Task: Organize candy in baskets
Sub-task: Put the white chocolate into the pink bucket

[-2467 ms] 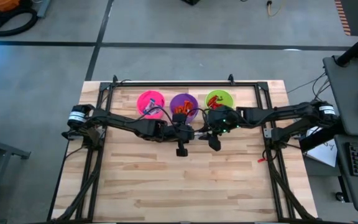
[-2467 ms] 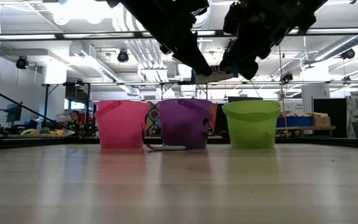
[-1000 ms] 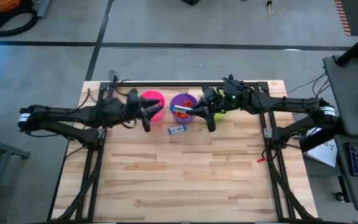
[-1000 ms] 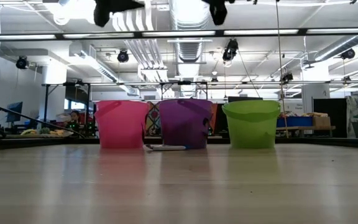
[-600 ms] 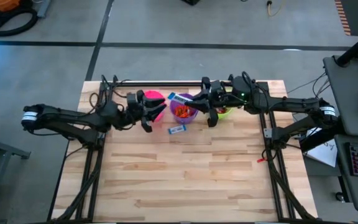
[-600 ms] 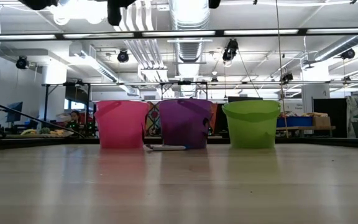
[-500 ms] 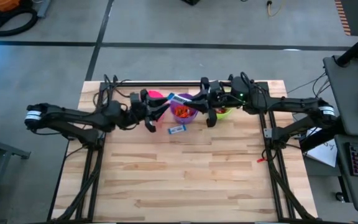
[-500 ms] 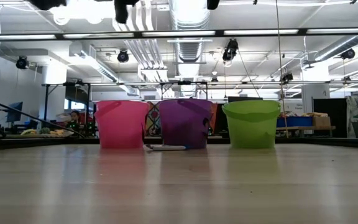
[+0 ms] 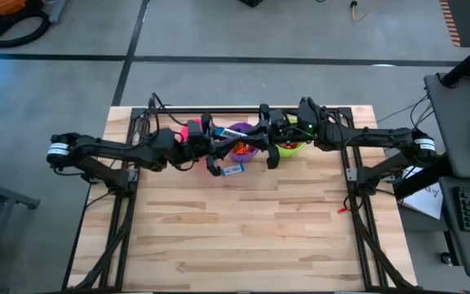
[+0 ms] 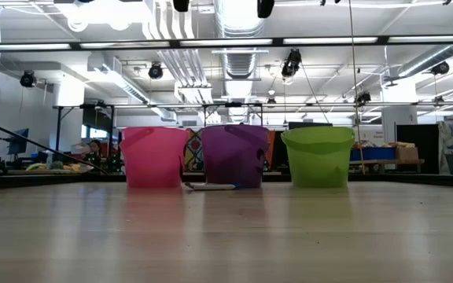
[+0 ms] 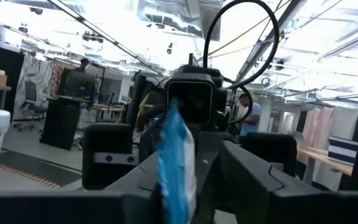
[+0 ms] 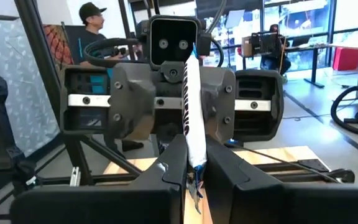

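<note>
Both arms meet high above the purple basket [image 9: 241,140]. My right gripper [image 12: 194,168] is shut on a blue-and-white candy [image 12: 190,106]. My left gripper [image 11: 185,193] faces it, open. Its fingers stand on either side of the same candy [image 11: 176,155], and I cannot tell whether they touch it. The pink basket [image 10: 154,157], the purple basket [image 10: 234,155] and the green basket [image 10: 318,156] stand in a row at the far edge. Red and orange candy lies in the purple basket. A second blue candy [image 9: 232,170] lies flat on the table before it. My right gripper pinches the candy's near end [image 12: 194,163] between its two fingers. The fingers come level from the table's right. The candy's other end sticks out past the fingertips toward my left gripper. It is lifted clear, high over the baskets.
The left arm [image 9: 121,151] crosses over the pink basket [image 9: 192,127]. A black frame rail [image 9: 235,109] runs behind the baskets. The near half of the wooden table [image 9: 235,237] holds nothing. A person [image 12: 95,25] sits in the room beyond.
My left gripper has gone up, across the pink basket, and now stands facing my right gripper. My right gripper has swung up from over the purple basket to point left with the blue candy. It has kept almost still for the last half second.
</note>
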